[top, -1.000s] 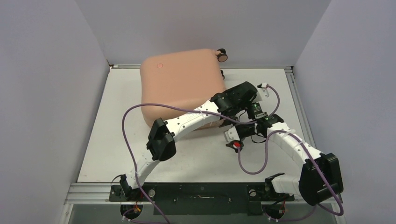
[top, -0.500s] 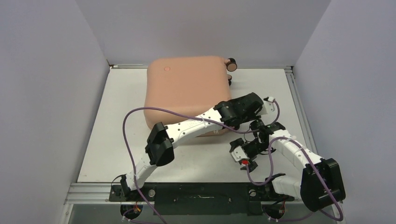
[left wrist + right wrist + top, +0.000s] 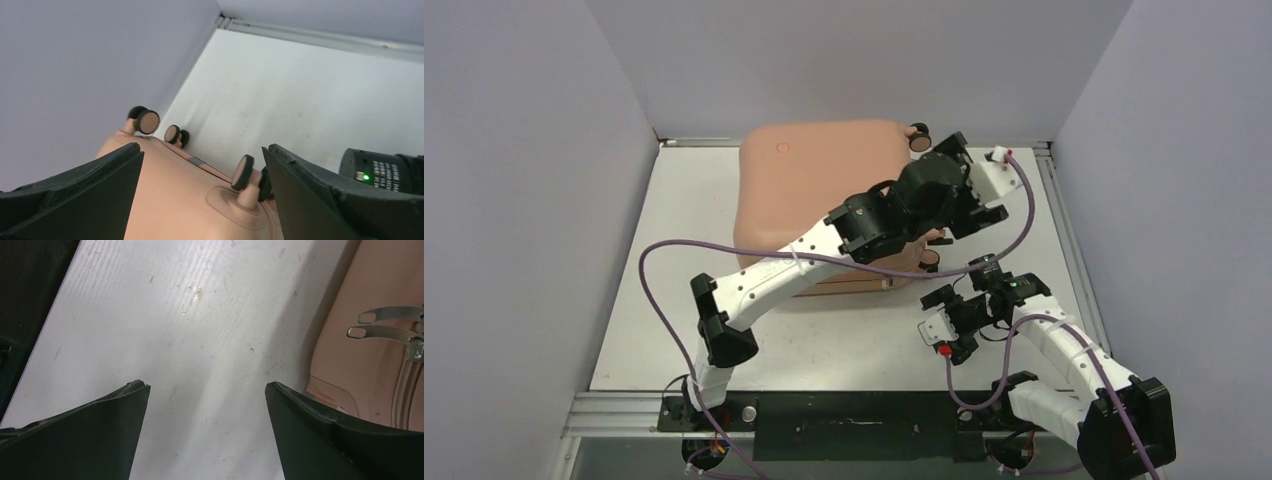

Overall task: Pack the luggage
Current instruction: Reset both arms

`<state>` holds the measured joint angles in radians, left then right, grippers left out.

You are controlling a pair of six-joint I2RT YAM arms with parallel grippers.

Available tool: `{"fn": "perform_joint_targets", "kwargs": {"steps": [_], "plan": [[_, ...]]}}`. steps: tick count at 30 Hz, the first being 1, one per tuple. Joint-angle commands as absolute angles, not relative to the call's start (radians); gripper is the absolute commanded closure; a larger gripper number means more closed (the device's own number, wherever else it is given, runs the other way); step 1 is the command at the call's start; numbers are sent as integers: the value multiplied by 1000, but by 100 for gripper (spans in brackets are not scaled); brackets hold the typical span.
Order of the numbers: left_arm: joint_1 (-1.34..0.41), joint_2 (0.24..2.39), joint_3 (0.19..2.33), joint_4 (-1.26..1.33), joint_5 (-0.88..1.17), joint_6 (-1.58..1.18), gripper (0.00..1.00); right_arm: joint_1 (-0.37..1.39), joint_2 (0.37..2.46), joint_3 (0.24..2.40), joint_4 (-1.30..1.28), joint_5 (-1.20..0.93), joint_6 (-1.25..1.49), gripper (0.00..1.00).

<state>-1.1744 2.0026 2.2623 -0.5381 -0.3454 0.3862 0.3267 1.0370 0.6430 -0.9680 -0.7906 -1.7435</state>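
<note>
Where the peach-pink hard-shell luggage (image 3: 809, 195) lies: flat and shut on the white table (image 3: 664, 270), towards the back and about midway across, broad rounded shell facing up.
Logo: a tiny red round logo (image 3: 782, 148) sits on the upper shell near its far left corner.
Wheels: small black-tyred wheels (image 3: 146, 120) stick out from the luggage's right-hand end. Three show in the left wrist view, the farthest close to the back wall.
Zip: two silver metal zip pulls (image 3: 382, 324) lie against the shell's side in the right wrist view, with a line of zip teeth just below them.
Left claw (image 3: 201, 150): fingers spread wide apart, clamped on nothing. It hangs over the wheel end of the luggage, with shell and wheels showing in the gap. Whether a finger touches the shell cannot be told.
Right claw (image 3: 206, 386): fingers also wide apart and holding nothing. It is low over bare table just beside the luggage's near right corner, and the zip side of the shell shows past its right finger.
Cables: purple cables (image 3: 656, 300) loop off both white-and-black arms, the left one arcing out over the table's near left part.
Walls: plain lilac-grey walls (image 3: 524, 200) close in the table on three sides.
</note>
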Motion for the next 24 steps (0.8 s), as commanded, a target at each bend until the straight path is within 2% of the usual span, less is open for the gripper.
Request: {"fn": "perform_joint_targets", "kwargs": {"steps": [1,6,9,12,16,19,24], "plan": [[-1085,1887,2346,-498,-253,383,4,319,1019,696,-897,-782,-1590,10],[-918,1689,2241,-544,-139,388,4,295,994,808,-880,-741,-1363,10],[-712,1547,2086,-521,-81,337,4,293,974,911,-913,-651,-1202,10],[-500,1424,1929,-532,-8,314,4,291,968,1025,-1034,-575,-1144,10],[-287,1233,1664,-538,117,322,4,290,916,1115,-1061,-498,-1053,10],[-148,1091,1474,-573,250,342,4,288,835,1126,-977,-410,-916,10],[170,908,1232,-664,549,365,4,274,673,1045,-690,-119,-504,10]]}}
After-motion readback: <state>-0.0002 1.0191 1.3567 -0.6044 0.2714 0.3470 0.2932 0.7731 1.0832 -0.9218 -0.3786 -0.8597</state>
